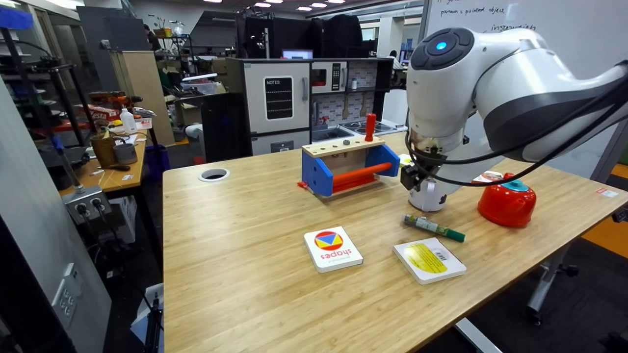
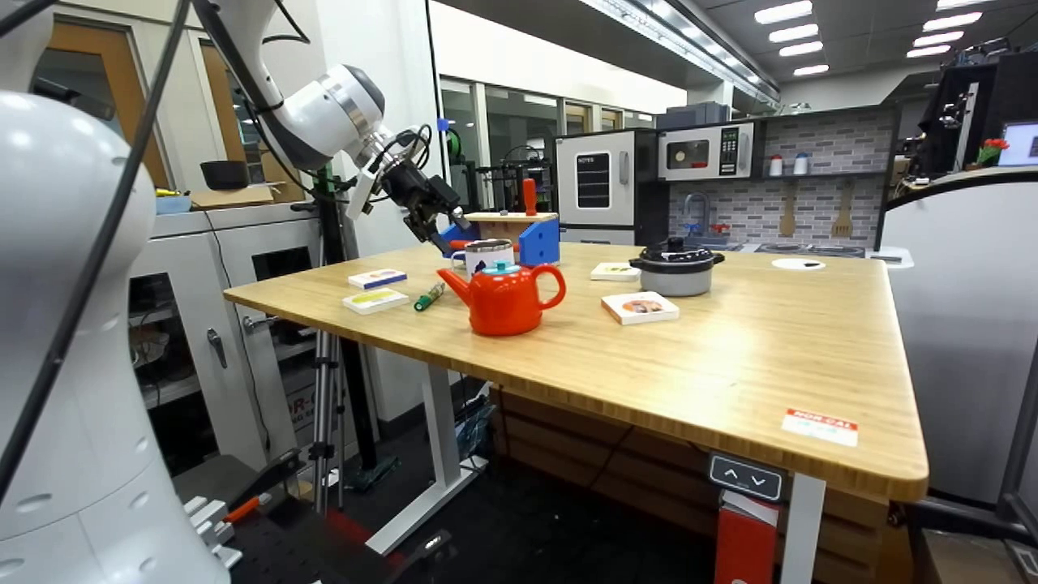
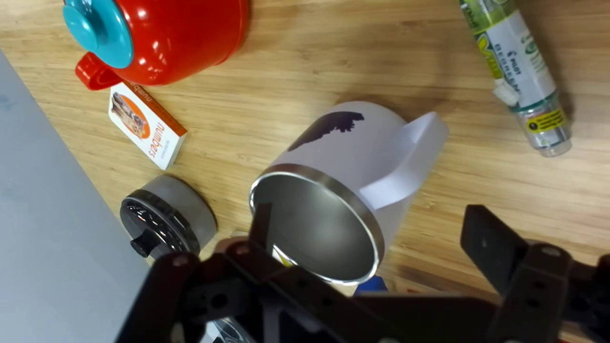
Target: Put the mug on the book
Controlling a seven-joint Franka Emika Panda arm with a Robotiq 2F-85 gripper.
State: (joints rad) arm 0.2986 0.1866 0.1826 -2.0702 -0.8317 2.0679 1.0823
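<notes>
The mug [image 3: 362, 138] is white with a dark print, a bare steel rim and a steel inside. It stands upright on the table, and its handle [image 3: 405, 162] points toward the marker in the wrist view. My gripper [image 3: 369, 214] is open close above it, holding nothing. One finger [image 3: 261, 221] overlaps the mug's mouth in the wrist view; the opposite finger [image 3: 491, 245] is past the handle side, over bare wood. Whether either touches the mug I cannot tell. The book [image 1: 333, 248], white with a round red, yellow and blue picture, lies flat with nothing on it.
Near the mug lie a green marker [image 1: 434, 228] and a white book with a yellow-green picture [image 1: 429, 260]. A red teapot [image 2: 504, 300] and a blue-and-red toy workbench [image 1: 351, 166] flank the mug. A grey pot [image 2: 675, 280] and a numbers book [image 2: 641, 308] stand farther along.
</notes>
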